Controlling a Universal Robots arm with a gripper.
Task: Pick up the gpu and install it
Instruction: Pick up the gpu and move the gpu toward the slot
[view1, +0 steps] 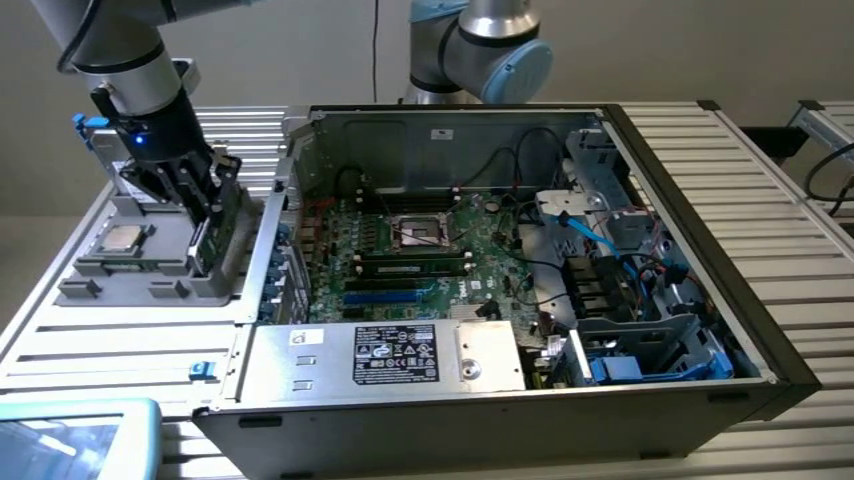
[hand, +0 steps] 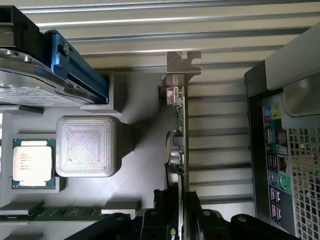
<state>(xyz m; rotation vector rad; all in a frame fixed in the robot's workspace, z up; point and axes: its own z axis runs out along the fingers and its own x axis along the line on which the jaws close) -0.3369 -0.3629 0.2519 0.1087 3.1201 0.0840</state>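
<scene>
Pickup step judged in hand. Gripper pinched gpu, card edge-up directly beneath tool in parts tray. I judged lift needed straight pull, end bracket clearing tray.

Case wall seemingly close beside gpu

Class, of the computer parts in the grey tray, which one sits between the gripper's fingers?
The gpu, the green card with the silver end bracket, standing on edge inside the gripper. The processor chip, memory stick and drive sit apart from it.
</scene>
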